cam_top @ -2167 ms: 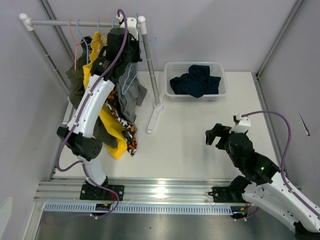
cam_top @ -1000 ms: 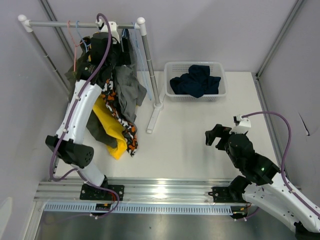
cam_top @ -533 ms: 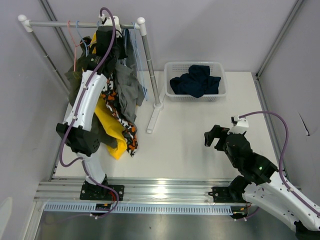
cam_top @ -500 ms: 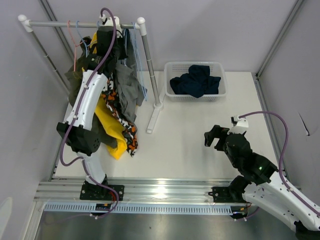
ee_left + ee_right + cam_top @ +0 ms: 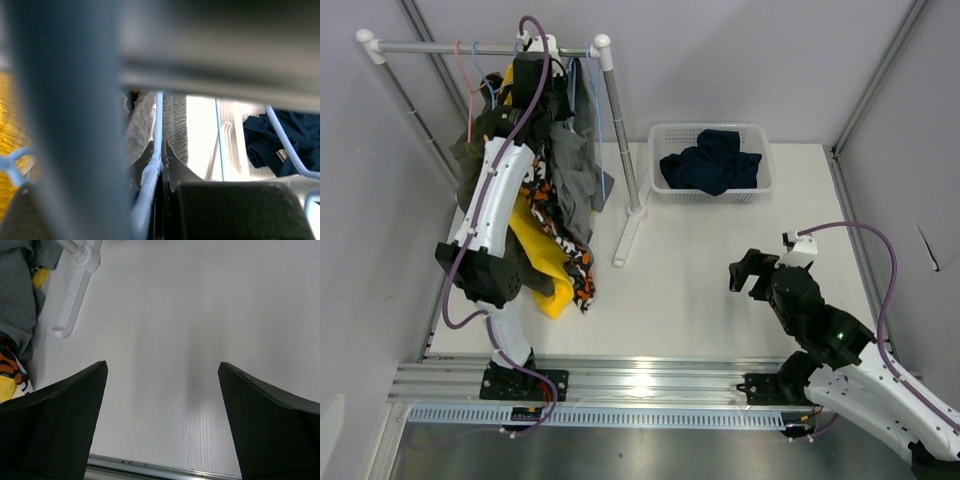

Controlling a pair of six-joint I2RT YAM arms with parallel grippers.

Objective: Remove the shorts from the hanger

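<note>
Grey shorts (image 5: 575, 170), orange-black-white patterned shorts (image 5: 558, 228), yellow shorts (image 5: 542, 262) and olive shorts (image 5: 470, 165) hang bunched on hangers from the rail (image 5: 430, 46). Navy shorts (image 5: 710, 160) lie in the white basket (image 5: 756, 130). My left gripper (image 5: 535, 72) is up at the rail, shut on a light blue hanger wire (image 5: 158, 150), with the grey shorts (image 5: 175, 120) just below it. My right gripper (image 5: 750, 272) is open and empty, low over the table (image 5: 162, 371).
The rack's upright post (image 5: 618, 130) and its white foot (image 5: 628, 235) stand between the clothes and the basket. More light blue and pink hangers (image 5: 472, 70) hang on the rail. Walls close in on the left and behind.
My left gripper moved left along the rail with the hanger, and is still moving now. The right arm has barely moved.
</note>
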